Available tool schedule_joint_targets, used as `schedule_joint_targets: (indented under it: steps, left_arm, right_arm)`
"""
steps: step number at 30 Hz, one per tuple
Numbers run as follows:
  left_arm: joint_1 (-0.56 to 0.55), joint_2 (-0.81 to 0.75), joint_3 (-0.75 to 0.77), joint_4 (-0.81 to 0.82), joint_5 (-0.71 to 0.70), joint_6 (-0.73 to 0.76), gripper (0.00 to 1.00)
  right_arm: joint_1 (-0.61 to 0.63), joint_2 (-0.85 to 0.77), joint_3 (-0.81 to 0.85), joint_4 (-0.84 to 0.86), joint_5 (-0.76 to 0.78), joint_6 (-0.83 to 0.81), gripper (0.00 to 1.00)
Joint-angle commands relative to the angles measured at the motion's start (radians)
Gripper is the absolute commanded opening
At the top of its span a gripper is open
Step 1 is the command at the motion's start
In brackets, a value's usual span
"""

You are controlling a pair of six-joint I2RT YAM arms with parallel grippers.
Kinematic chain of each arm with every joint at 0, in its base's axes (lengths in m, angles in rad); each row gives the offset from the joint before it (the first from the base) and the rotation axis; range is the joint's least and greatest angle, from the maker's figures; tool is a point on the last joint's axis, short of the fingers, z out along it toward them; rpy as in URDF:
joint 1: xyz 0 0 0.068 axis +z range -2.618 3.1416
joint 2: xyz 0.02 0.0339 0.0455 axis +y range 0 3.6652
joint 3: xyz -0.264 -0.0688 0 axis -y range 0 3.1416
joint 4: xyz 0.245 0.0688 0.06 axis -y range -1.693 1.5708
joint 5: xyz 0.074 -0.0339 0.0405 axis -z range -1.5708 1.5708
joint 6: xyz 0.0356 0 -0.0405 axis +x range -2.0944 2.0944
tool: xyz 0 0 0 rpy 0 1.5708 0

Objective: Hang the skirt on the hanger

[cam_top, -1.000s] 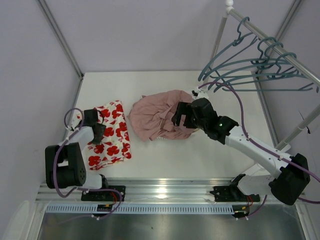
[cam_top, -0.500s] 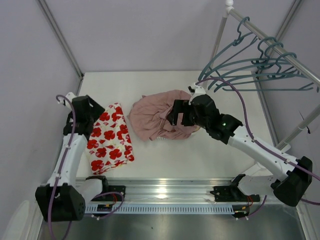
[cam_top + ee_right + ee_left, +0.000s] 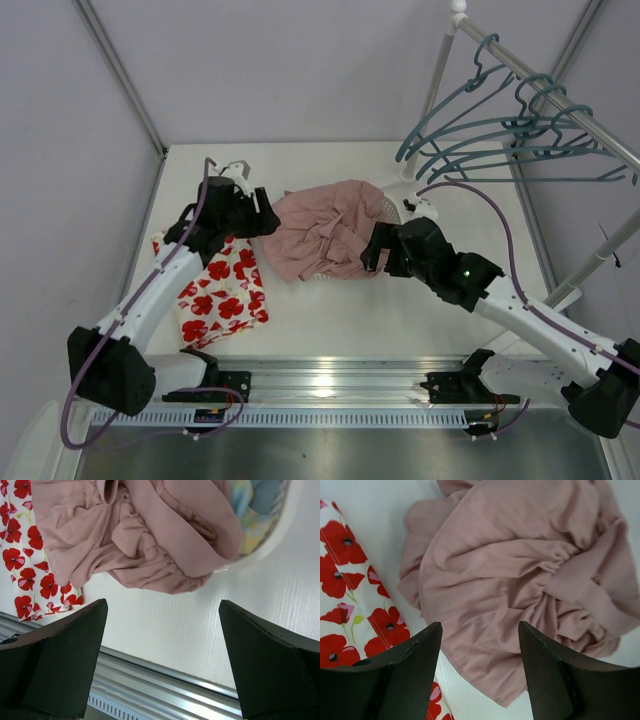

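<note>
The skirt [image 3: 215, 290], white with red poppies, lies flat at the table's left; its edge also shows in the left wrist view [image 3: 345, 580] and the right wrist view [image 3: 22, 555]. Several teal-grey hangers [image 3: 470, 125] hang on the rail at the upper right, away from both arms. My left gripper [image 3: 258, 222] hovers open between the skirt and the pink garment [image 3: 320, 240], with the pink hem [image 3: 485, 645] below its empty jaws. My right gripper [image 3: 372, 255] stands wide open at the pink garment's right edge, holding nothing.
The crumpled dusty-pink garment [image 3: 150, 535] lies mid-table, partly over a white round container [image 3: 280, 525] with colourful cloth inside. The metal rail [image 3: 560, 95] crosses the upper right. A metal strip [image 3: 165, 680] runs along the table's near edge.
My left arm has swung from the skirt's left side up and right to the pink garment's left edge. My right gripper has drawn back slightly right, off the pink garment.
</note>
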Motion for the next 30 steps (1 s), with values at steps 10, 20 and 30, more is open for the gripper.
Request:
schedule_joint_targets:
  steps: [10,20,30]
  left_arm:
    - [-0.009,0.358,0.051,0.097,-0.113,0.024,0.63]
    - [-0.016,0.521,0.129,0.162,-0.205,-0.039,0.0]
    - [0.139,0.623,0.27,0.162,-0.256,-0.049,0.0]
  right_arm:
    - [-0.019,-0.179,-0.034,-0.096,0.139,0.061,0.99]
    - [-0.077,-0.107,-0.028,-0.053,0.116,0.031,0.99]
    - [-0.108,-0.09,-0.03,-0.055,0.14,0.024,0.99]
